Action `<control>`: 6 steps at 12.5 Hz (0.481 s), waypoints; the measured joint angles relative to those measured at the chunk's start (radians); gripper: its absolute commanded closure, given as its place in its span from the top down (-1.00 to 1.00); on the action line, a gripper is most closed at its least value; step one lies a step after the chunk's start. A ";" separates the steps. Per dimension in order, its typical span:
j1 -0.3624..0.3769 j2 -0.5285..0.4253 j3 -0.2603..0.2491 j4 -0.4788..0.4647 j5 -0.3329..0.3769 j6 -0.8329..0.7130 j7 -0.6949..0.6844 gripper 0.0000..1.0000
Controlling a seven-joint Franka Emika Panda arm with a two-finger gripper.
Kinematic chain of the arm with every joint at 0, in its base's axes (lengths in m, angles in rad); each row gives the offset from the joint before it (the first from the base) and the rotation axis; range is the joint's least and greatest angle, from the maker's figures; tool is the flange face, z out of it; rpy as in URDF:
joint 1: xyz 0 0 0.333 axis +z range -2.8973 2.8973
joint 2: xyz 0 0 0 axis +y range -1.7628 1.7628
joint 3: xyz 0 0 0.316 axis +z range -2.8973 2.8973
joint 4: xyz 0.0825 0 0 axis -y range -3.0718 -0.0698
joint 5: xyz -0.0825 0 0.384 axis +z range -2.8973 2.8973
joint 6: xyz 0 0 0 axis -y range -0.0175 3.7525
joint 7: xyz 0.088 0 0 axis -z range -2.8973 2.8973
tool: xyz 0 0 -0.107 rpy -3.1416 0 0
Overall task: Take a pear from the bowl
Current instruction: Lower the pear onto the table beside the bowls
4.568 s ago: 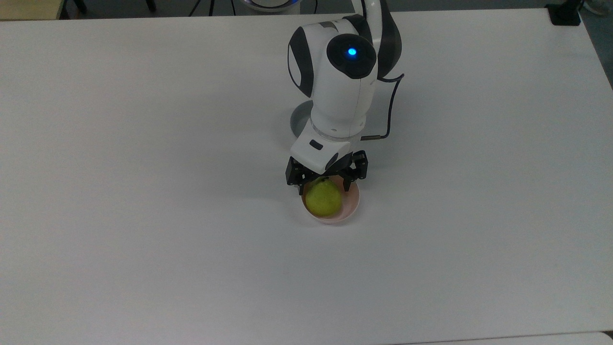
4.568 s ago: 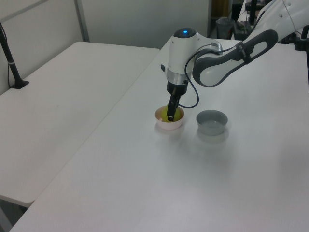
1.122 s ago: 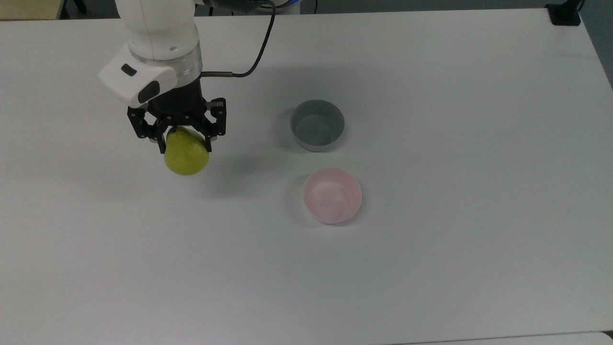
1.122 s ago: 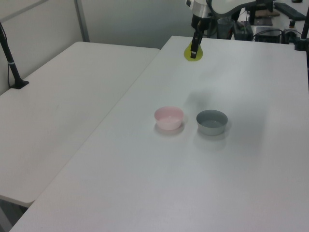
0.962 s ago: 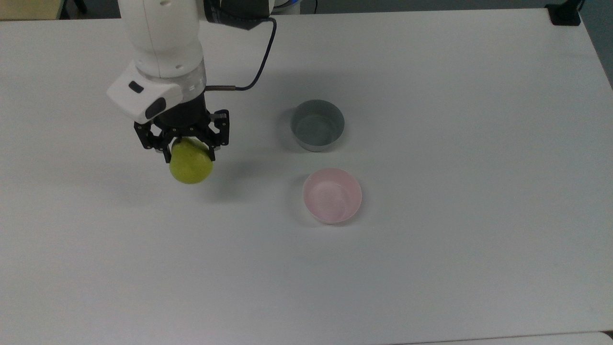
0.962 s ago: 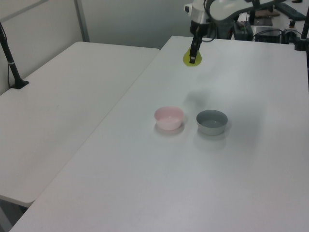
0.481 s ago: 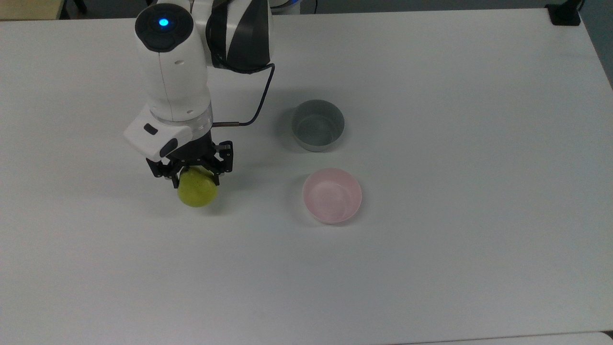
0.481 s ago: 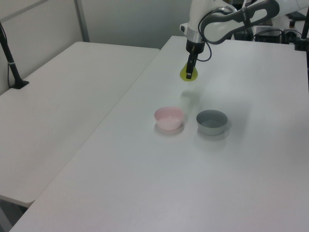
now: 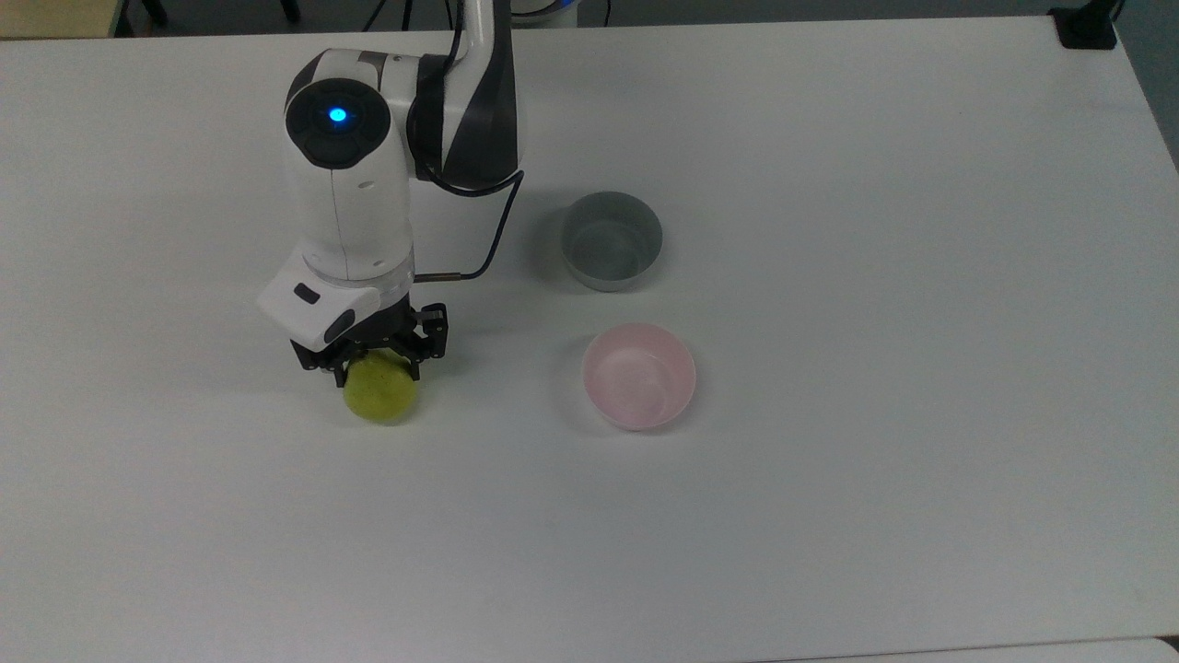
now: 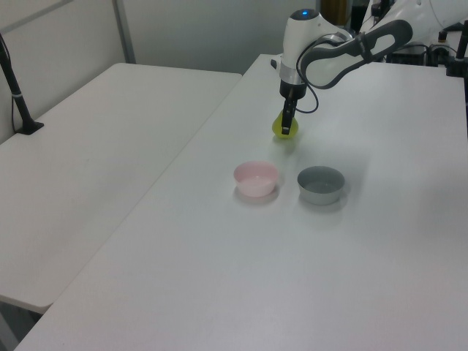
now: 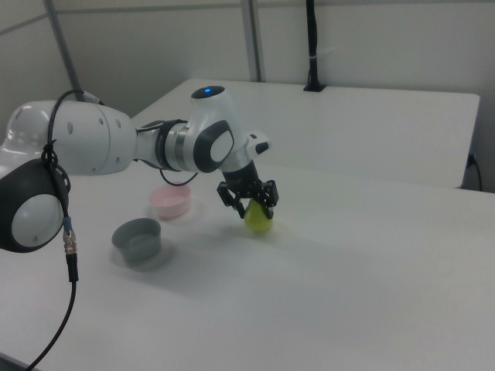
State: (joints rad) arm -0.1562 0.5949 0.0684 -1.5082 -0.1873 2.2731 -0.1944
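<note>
Well off to the top view's left of the bowl (image 9: pixel 639 375), your gripper (image 9: pixel 379 357) had come down from its high carry until the pear (image 9: pixel 379 394) sat at or just above the white table (image 9: pixel 829 516), its fingers clamped on the fruit's narrow upper end. That drop told you the pick was done, the pear out and the smooth, pale pink bowl left empty beside the grey straight-sided bowl (image 9: pixel 611 240). The pear looked rounded, yellow-green and matte, a shape liable to roll if released.
</note>
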 measured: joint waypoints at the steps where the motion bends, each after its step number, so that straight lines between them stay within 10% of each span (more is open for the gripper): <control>1: -0.002 0.000 -0.001 0.000 0.000 0.001 0.000 0.44; 6: -0.002 0.000 -0.001 0.001 -0.007 0.001 0.000 0.97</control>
State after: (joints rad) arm -0.1583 0.5953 0.0679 -1.5070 -0.1946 2.2741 -0.1944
